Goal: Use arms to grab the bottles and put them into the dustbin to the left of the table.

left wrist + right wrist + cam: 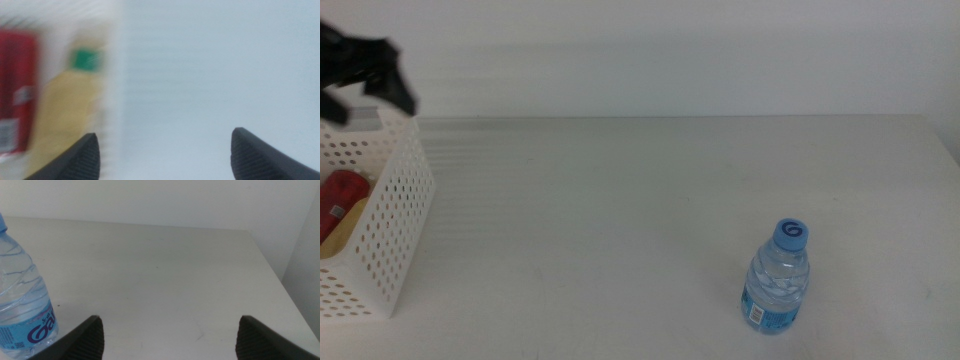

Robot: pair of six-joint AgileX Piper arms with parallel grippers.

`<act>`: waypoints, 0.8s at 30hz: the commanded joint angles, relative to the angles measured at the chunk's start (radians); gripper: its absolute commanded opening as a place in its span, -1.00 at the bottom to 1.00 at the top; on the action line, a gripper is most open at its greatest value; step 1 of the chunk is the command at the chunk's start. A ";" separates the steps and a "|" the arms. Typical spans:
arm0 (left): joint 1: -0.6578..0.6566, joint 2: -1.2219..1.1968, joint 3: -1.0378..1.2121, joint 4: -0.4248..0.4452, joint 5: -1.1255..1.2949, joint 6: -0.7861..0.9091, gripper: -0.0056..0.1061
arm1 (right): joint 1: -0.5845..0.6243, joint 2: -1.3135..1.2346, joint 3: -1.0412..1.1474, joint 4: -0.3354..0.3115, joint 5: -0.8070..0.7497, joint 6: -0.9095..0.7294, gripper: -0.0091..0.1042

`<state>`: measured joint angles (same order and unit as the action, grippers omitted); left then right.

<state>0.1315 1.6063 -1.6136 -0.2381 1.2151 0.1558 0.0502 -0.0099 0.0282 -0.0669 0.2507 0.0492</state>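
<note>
A blue-capped water bottle (777, 278) stands upright on the table (650, 200) at the front right; the right wrist view shows the same bottle (20, 305) close beside my open, empty right gripper (167, 337). The white perforated dustbin (390, 230) sits at the left edge. Inside it lie a red can (340, 198) and a yellow bottle (350, 225). In the blurred left wrist view the can (17, 90) and the yellow bottle (65, 107) with its green band show below. My left gripper (365, 75) hovers above the dustbin, open, holding nothing; its jaws (165, 157) are wide apart.
The table's far edge meets a plain white wall. Its right edge (280, 280) runs near the right gripper. The right arm itself is out of the middle view.
</note>
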 commanded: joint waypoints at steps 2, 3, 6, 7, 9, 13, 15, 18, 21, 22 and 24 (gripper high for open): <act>-0.099 -0.148 0.036 -0.037 -0.101 0.021 0.48 | -0.005 -0.026 -0.007 -0.007 -0.072 -0.010 0.46; -0.123 -0.176 0.062 -0.038 -0.126 0.029 0.47 | -0.005 -0.026 -0.007 -0.007 -0.072 -0.010 0.46; -0.206 -0.286 0.149 -0.037 -0.197 0.061 0.47 | -0.005 -0.026 -0.007 -0.007 -0.072 -0.010 0.46; -0.233 -0.325 0.185 -0.037 -0.222 0.073 0.47 | -0.005 -0.026 -0.007 -0.007 -0.072 -0.010 0.46; -0.278 -0.394 0.250 -0.037 -0.262 0.104 0.47 | -0.005 -0.026 -0.007 -0.007 -0.072 -0.010 0.46; -0.349 -0.522 0.368 -0.039 -0.275 0.139 0.47 | -0.005 -0.026 -0.007 -0.007 -0.072 -0.010 0.46; -0.370 -0.572 0.409 -0.053 -0.274 0.136 0.47 | -0.005 -0.026 -0.007 -0.007 -0.072 -0.010 0.46; -0.385 -0.631 0.453 -0.079 -0.259 0.136 0.47 | -0.005 -0.026 -0.007 -0.007 -0.072 -0.010 0.46; -0.389 -0.669 0.477 -0.088 -0.253 0.136 0.47 | -0.005 -0.026 -0.007 -0.007 -0.072 -0.010 0.46; -0.389 -0.676 0.479 -0.088 -0.252 0.139 0.47 | -0.005 -0.026 -0.007 -0.007 -0.072 -0.010 0.46; -0.389 -0.692 0.479 -0.095 -0.239 0.146 0.47 | -0.005 -0.026 -0.007 -0.007 -0.072 -0.010 0.46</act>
<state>-0.2537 0.9369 -1.1118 -0.2960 1.0204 0.2974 0.0502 -0.0099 0.0282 -0.0669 0.2507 0.0492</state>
